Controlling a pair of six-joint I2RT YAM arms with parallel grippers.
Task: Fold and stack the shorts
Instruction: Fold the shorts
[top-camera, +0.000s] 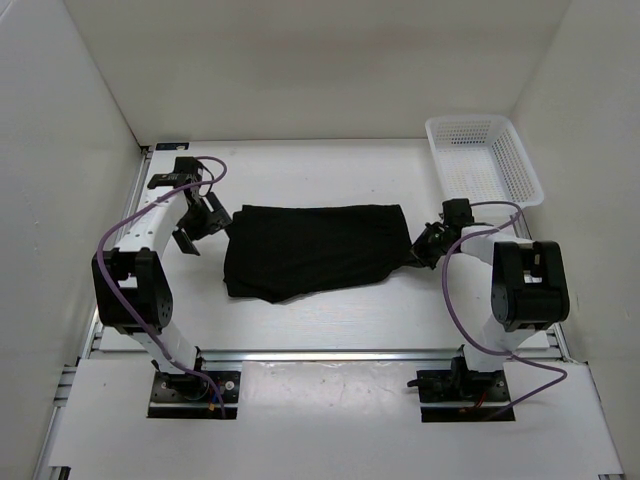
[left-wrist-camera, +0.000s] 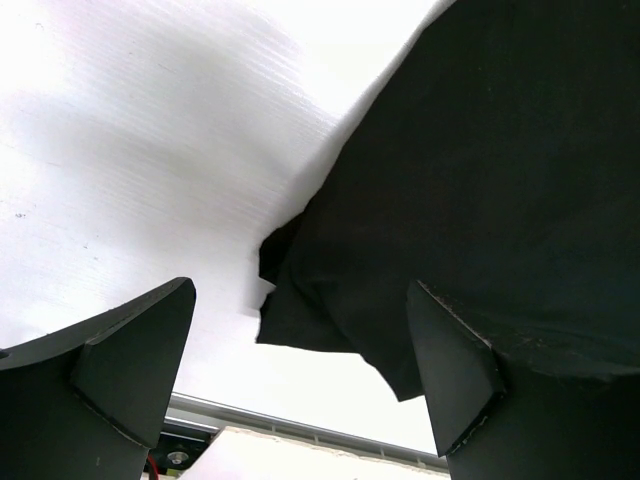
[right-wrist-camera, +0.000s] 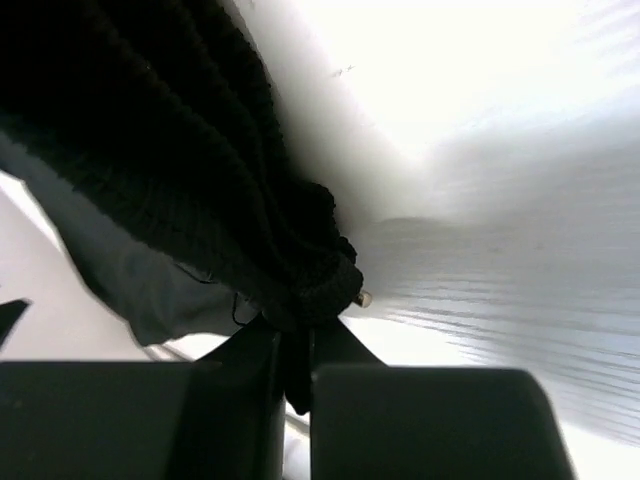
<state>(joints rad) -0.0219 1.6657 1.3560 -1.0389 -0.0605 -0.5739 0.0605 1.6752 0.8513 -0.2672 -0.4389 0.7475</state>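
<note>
Right claw (right-wrist-camera: 298, 345) pinches the shorts (right-wrist-camera: 160, 140) by a bunched edge, a grip I see on its wrist camera and from above. Left claw (left-wrist-camera: 300, 300) stands spread just beside their corner.

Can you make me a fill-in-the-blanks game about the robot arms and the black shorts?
1. The shorts lying on the table are the color ____.
2. The right gripper is ____ on a bunched-up bit of the shorts.
3. The left gripper has its jaws wide ____ and holds nothing.
4. The white basket sits in the far ____ corner of the table.

Missing words: black; shut; open; right.
</note>
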